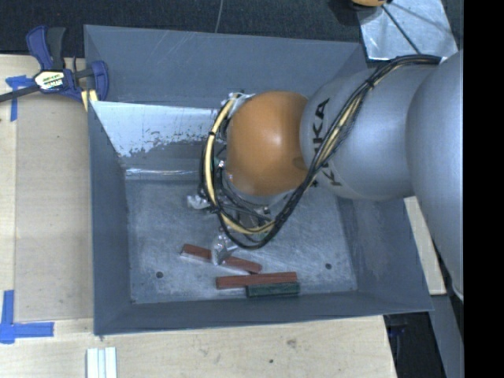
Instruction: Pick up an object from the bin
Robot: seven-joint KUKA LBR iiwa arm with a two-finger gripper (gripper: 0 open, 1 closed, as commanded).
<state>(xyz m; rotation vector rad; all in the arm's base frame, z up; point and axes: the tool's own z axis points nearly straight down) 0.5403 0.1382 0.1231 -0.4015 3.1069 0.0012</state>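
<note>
My gripper (pixel 223 250) reaches down under the arm's orange cover to the bin floor near the front. It stands right at a slanted reddish-brown stick (pixel 195 252), which passes beneath it and shows on both sides of it. Just in front of this stick lies a reddish-brown bar (pixel 257 279) of about the same length, and against its front right side a dark green block (pixel 273 290). Whether the gripper touches the stick is hidden by the wrist.
The arm comes in from the right and covers the bin's middle and right back. Yellow and black cables loop round the wrist. Bare floor lies to the left of the stick and at the right front.
</note>
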